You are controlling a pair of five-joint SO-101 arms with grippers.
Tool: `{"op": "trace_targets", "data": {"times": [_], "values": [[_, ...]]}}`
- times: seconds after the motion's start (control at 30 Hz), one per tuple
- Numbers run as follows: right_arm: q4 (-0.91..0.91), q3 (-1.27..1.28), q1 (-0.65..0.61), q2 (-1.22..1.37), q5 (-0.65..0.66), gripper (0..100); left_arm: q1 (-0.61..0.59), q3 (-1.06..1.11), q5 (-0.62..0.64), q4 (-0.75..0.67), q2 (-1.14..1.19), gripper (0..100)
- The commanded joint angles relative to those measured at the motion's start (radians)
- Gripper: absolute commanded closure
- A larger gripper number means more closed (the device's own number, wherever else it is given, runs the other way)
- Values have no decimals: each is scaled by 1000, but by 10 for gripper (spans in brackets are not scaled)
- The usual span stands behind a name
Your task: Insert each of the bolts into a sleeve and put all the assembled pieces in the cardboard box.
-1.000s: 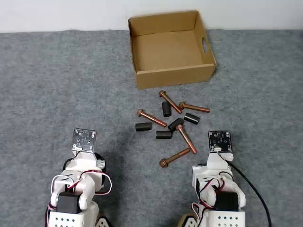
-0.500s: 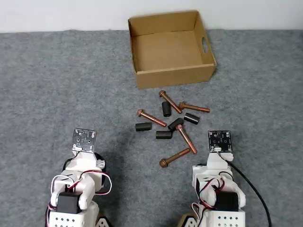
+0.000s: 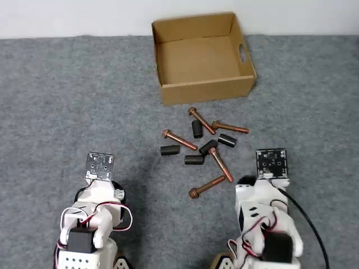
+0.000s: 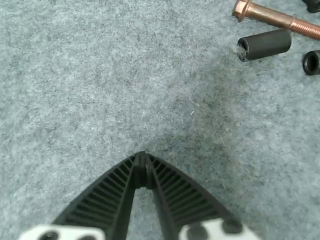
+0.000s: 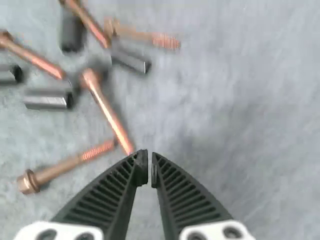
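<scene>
Several copper bolts lie scattered with several black sleeves on the grey carpet in front of the open cardboard box (image 3: pixel 202 89). None of the bolts sits in a sleeve. Nearest the right arm (image 3: pixel 271 163) are one bolt (image 3: pixel 207 186) and another bolt (image 3: pixel 220 163). My right gripper (image 5: pixel 145 170) is shut over the carpet, its tips just short of the threaded ends of two bolts (image 5: pixel 107 112) (image 5: pixel 65 167). My left gripper (image 4: pixel 144 172) is shut over bare carpet, well short of a sleeve (image 4: pixel 265 44) and a bolt head (image 4: pixel 243 9). The left arm (image 3: pixel 100 168) stands to the left of the pile.
The box has nothing inside and a hand hole (image 3: pixel 242 54) in its right wall. Grey carpet (image 3: pixel 67 101) lies bare to the left and right of the pile. A black cable (image 3: pixel 305 224) trails behind the right arm.
The right arm has risen and shifted slightly to the right. The left arm, the bolts and the sleeves have kept still.
</scene>
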Motion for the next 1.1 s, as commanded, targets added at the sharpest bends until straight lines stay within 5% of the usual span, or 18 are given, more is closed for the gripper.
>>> {"op": "trace_targets", "data": {"times": [0.0, 0.3, 0.5, 0.8, 1.07], "values": [[-21, -187, 13, 113, 112, 991, -6, -5, -6, 5, -9, 994], [-120, -500, 5, 750, 316, 987, -6, -5, -6, 5, -9, 994], [-202, -654, -15, 1104, 565, 931, -6, -5, -6, 5, -9, 994], [-288, -801, -166, 1438, 568, 905, -6, -5, -6, 5, -9, 994], [-286, -977, -170, 1696, 568, 808, -6, -5, -6, 5, -9, 994]]}}
